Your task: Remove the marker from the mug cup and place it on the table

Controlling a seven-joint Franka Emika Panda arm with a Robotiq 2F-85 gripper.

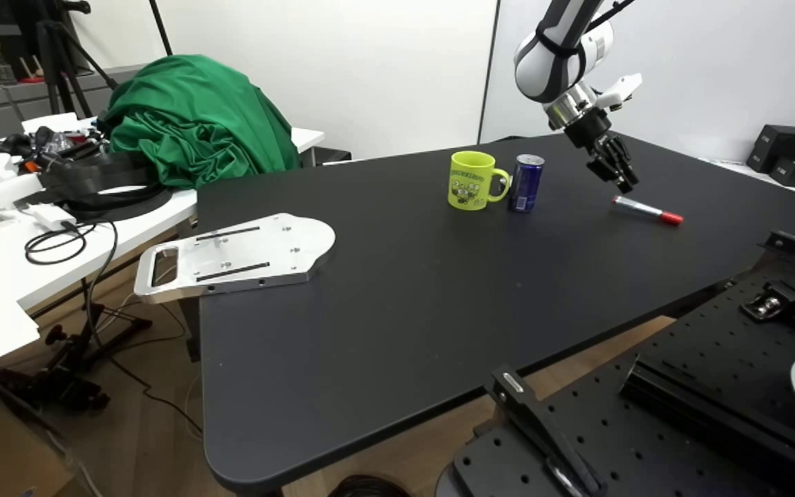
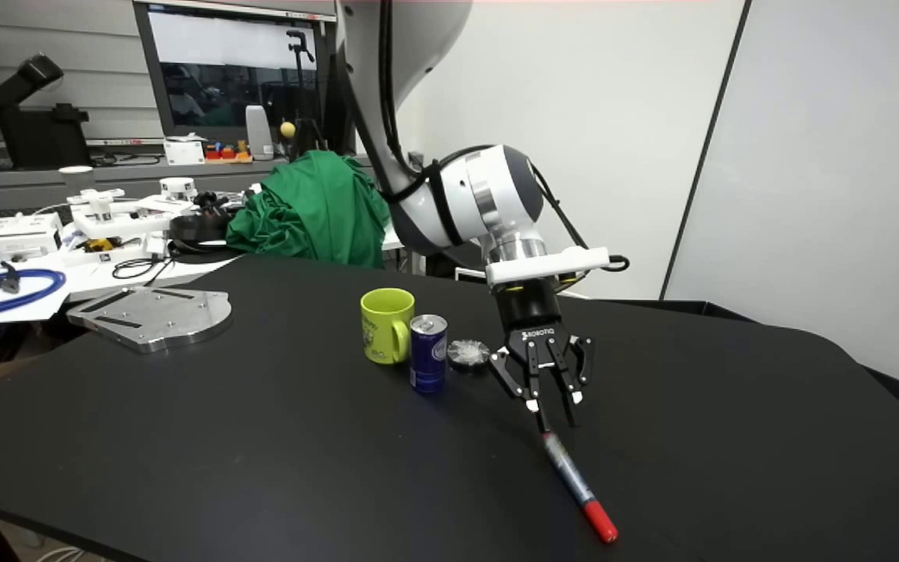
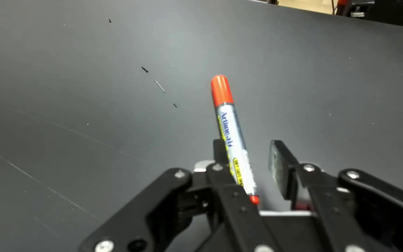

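The marker (image 1: 646, 209) has a whitish body and red ends. It lies flat on the black table (image 1: 384, 290); it also shows in an exterior view (image 2: 570, 472) and in the wrist view (image 3: 232, 131). My gripper (image 2: 559, 423) is open, tilted down over the marker's far end. In the wrist view the gripper (image 3: 252, 150) has a clear gap between its fingers, and the marker's lower part runs beside the left finger, partly hidden by it. I cannot tell whether they touch. The yellow-green mug (image 1: 465, 186) stands upright on the table, also in an exterior view (image 2: 379, 336). Its inner bottom is hidden.
A dark blue can (image 2: 428, 355) stands close beside the mug. A small round dark dish with clear contents (image 2: 468, 353) sits behind the can. A silver metal plate (image 1: 259, 248) overhangs the table's edge. A white desk with clutter and a green cloth (image 1: 197, 124) stands beyond.
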